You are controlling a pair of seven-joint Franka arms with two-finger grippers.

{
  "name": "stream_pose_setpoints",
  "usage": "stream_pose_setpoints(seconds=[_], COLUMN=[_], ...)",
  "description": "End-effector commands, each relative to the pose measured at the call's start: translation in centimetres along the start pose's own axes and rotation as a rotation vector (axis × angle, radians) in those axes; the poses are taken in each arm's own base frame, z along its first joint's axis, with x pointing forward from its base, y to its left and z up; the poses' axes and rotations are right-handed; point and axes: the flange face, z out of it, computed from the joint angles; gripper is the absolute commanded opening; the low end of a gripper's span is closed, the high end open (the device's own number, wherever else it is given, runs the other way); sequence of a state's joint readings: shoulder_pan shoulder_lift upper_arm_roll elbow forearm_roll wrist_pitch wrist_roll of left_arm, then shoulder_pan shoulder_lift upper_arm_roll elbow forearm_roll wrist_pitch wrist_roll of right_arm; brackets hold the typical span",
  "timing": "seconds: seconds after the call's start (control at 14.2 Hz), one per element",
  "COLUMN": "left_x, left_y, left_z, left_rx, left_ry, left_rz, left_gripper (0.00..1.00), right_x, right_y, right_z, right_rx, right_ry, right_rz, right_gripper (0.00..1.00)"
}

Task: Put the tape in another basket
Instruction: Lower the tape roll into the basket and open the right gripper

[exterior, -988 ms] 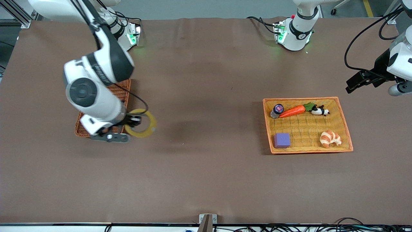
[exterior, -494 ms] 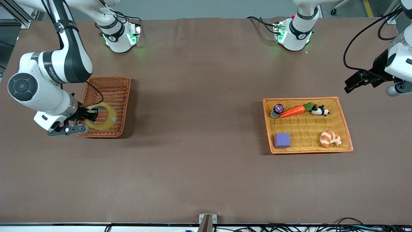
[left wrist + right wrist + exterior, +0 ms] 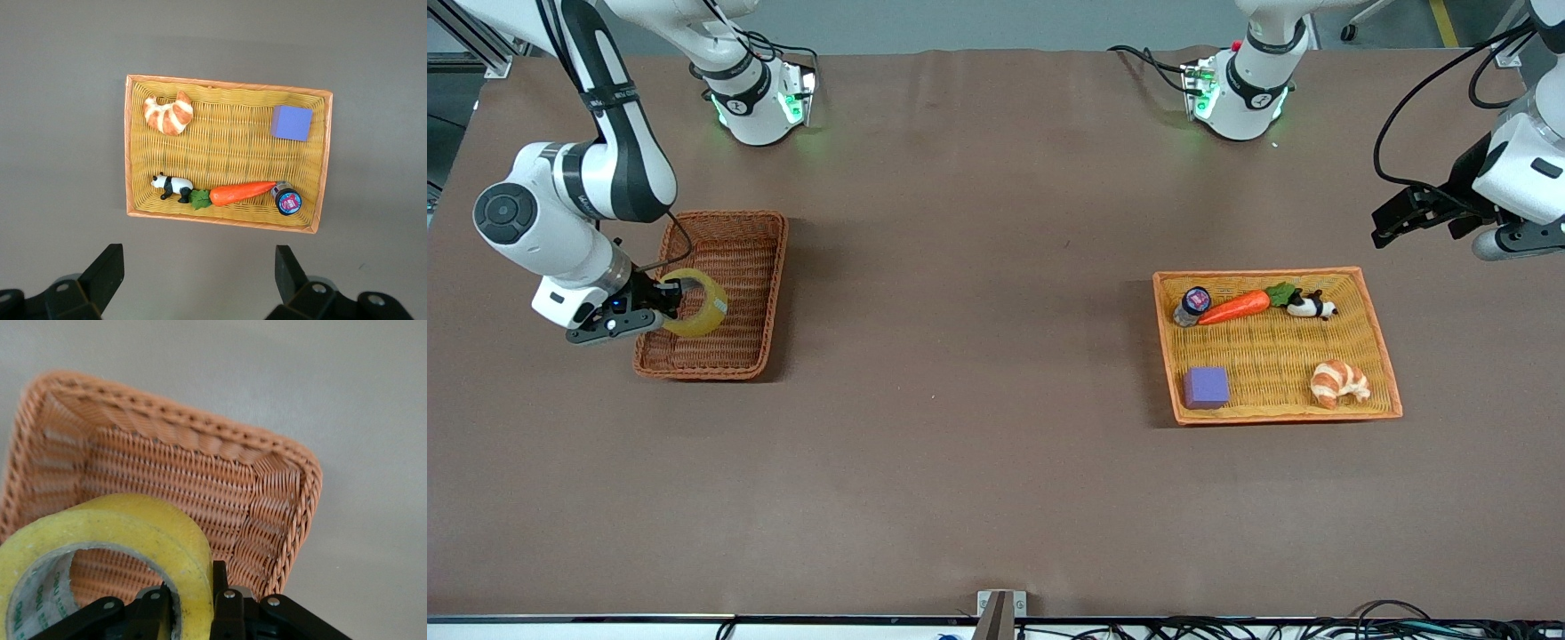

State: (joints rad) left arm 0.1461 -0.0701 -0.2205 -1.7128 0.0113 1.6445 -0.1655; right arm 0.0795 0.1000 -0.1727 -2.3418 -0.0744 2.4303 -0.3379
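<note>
Tape (image 3: 694,303), a yellowish roll, hangs over the reddish-brown wicker basket (image 3: 738,233), pinched through its wall by the right hand (image 3: 665,298), one finger inside the hole and one outside. In the right wrist view the roll (image 3: 127,533) is tilted above the basket's woven floor, near its 9 o'clock wall as the front camera sees it.

Judging from this, a release now could land the roll on edge, so it might roll or tip against the rim; tape could also cling to a finger as the grip opens.

The left hand (image 3: 1418,213) waits with fingers spread, up near the counter's edge at 3 o'clock, above the flat orange tray (image 3: 1378,331).

The counter (image 3: 996,462) is plain matte brown, bare around both containers. Cables trail along its 6 o'clock edge.
</note>
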Motion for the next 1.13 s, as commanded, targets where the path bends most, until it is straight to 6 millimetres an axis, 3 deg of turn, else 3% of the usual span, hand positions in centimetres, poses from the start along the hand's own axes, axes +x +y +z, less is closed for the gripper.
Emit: stream_pose_setpoints(seconds=[0.0, 0.35, 0.56, 0.71, 0.85, 0.99, 1.06], left_x=[0.0, 0.1, 0.2, 0.3, 0.2, 0.3, 0.5], left_y=[0.1, 0.3, 0.5, 0.5, 0.6, 0.7, 0.7], left_z=[-0.2, -0.2, -0.1, -0.2, -0.2, -0.1, 0.3], left_rx=[-0.005, -0.007, -0.009, -0.010, -0.015, -0.017, -0.016], left_ry=[-0.012, -0.010, -0.012, -0.009, -0.008, -0.007, -0.013], left_rz=[0.022, 0.025, 0.028, 0.028, 0.029, 0.029, 0.029], left_gripper=[1.00, 1.00, 1.00, 1.00, 1.00, 1.00, 1.00], right_x=[-2.2, -3.4, -3.4, -3.5, -3.4, -2.9, -2.1], right_y=[-0.9, -1.7, -1.8, -1.9, -2.0, -1.9, -1.5], right_z=[1.1, 5.3, 6.6, 7.2, 7.1, 5.8, 3.6], right_rx=[0.017, -0.002, -0.006, -0.004, -0.004, 0.002, 0.005], right_ry=[0.033, 0.066, 0.063, 0.054, 0.053, 0.048, 0.048], right_rz=[-0.016, -0.021, -0.023, -0.025, -0.023, -0.016, -0.008], right_gripper=[0.02, 0.04, 0.15, 0.48, 1.00, 1.00, 1.00])
